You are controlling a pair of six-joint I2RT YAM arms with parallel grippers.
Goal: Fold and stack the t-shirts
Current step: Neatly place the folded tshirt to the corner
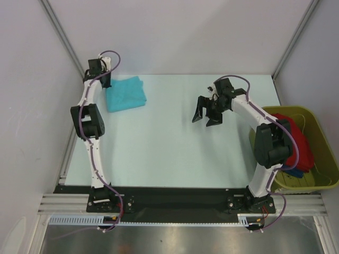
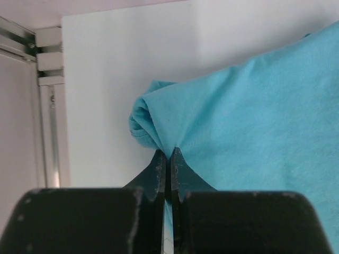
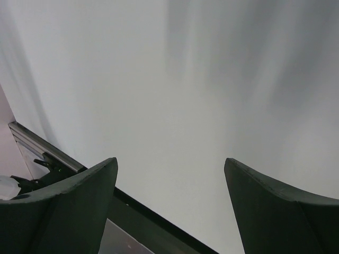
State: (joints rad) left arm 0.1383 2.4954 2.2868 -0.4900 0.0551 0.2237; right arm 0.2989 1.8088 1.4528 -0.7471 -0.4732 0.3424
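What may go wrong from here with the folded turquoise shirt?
The left pincer pinches only a small fold at the corner of the turquoise t-shirt; a pull may open the fold, or the cloth may slip out. This corner lies not far from the table edge; dragging it that way may hang it over.

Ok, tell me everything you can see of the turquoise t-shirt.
The turquoise t-shirt is soft, plain cloth, folded into a rough rectangle lying flat at the far left of the table. One corner is bunched into a rolled fold, and the left arm's jaws are shut on the cloth there. No collar or label shows. Nothing else touches it.
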